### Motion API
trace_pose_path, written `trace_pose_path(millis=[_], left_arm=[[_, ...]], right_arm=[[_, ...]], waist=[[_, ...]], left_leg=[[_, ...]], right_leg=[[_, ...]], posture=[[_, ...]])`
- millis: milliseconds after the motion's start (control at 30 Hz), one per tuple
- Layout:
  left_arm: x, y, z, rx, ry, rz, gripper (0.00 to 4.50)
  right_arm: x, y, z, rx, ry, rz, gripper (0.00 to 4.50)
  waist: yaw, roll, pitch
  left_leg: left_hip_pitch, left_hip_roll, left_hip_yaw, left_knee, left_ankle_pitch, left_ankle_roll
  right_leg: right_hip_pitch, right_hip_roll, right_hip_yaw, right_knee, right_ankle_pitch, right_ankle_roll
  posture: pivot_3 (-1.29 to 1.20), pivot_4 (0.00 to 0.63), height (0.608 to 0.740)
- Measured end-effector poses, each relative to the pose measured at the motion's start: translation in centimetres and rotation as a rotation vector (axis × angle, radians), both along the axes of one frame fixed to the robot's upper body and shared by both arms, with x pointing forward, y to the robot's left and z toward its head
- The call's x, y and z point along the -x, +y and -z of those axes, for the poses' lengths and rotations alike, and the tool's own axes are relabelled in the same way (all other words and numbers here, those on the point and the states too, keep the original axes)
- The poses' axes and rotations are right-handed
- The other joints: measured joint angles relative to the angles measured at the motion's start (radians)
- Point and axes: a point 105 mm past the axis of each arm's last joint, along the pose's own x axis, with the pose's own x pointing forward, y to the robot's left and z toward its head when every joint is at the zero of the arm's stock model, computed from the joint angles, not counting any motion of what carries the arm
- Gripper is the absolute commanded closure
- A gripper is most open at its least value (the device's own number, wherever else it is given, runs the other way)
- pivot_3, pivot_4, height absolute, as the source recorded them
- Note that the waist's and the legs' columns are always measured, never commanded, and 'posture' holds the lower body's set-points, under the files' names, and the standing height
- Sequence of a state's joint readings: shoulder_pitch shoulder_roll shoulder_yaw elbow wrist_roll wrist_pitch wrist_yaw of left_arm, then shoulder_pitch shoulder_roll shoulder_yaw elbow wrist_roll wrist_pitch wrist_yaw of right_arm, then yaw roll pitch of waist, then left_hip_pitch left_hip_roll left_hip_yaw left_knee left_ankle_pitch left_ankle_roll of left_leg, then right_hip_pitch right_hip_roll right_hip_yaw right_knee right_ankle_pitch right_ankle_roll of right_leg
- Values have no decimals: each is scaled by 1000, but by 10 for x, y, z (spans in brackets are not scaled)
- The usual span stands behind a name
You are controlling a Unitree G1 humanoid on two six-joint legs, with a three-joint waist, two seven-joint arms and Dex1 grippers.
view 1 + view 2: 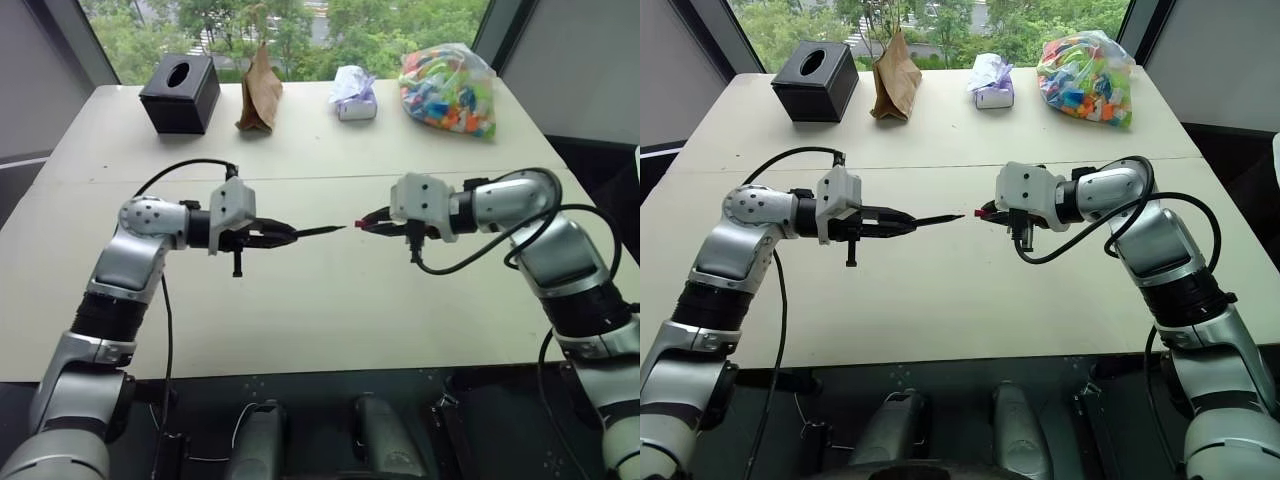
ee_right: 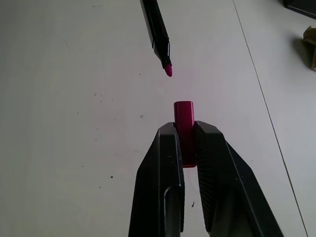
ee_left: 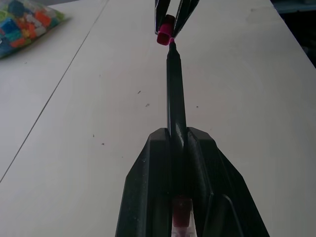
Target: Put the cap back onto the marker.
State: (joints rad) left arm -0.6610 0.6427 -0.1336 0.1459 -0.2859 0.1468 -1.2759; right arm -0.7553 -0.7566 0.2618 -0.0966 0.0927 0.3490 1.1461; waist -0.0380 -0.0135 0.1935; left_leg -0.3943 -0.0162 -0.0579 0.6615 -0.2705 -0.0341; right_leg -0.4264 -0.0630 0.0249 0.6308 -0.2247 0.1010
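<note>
Two light, rigid plastic parts are in play, both held in the air above the pale worktop (image 1: 330,300). The marker (image 1: 318,231) is thin, stiff and smooth, so it can slip or swivel if pinched near one end; the left pincer (image 1: 283,235) is clamped on its rear barrel, leaving the front half and the red nib projecting towards the robot's right. That hold looks sound, with the barrel running straight out along the line of the fingers. The cap (image 2: 184,129) is tiny and probably slick (little surface to grip), and the right pincer (image 2: 186,143) is closed on its lower part, its open mouth standing clear of the fingertips and facing the marker.

Nib and cap mouth are near but not touching: a small gap separates them in the head views. In the right wrist view the nib sits a little off the cap's axis, and in the left wrist view the cap looks offset to one side of the tip, so alignment seems not quite finished. Pressing home will likely need a straight push along the barrel; a skewed push could tilt the cap in its grip.

At the worktop's far edge, well apart, stand a black tissue box (image 1: 181,92), a brown paper bag (image 1: 260,90) and a bag of coloured plastic pieces (image 1: 450,88).
</note>
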Motion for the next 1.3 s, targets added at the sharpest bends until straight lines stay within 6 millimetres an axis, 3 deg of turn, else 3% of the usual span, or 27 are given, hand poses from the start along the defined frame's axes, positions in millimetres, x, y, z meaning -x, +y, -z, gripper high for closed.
trace_pose_path(millis=[1300], left_arm=[[2, -7, 4, -53, -54, 33, 4500]], right_arm=[[10, 22, 6, 11, 31, -82, 4482]], waist=[[0, 0, 0]], left_leg=[[0, 0, 0, 0, 0, 0]], right_leg=[[0, 0, 0, 1, 0, 0]], posture=[[0, 150, 740]])
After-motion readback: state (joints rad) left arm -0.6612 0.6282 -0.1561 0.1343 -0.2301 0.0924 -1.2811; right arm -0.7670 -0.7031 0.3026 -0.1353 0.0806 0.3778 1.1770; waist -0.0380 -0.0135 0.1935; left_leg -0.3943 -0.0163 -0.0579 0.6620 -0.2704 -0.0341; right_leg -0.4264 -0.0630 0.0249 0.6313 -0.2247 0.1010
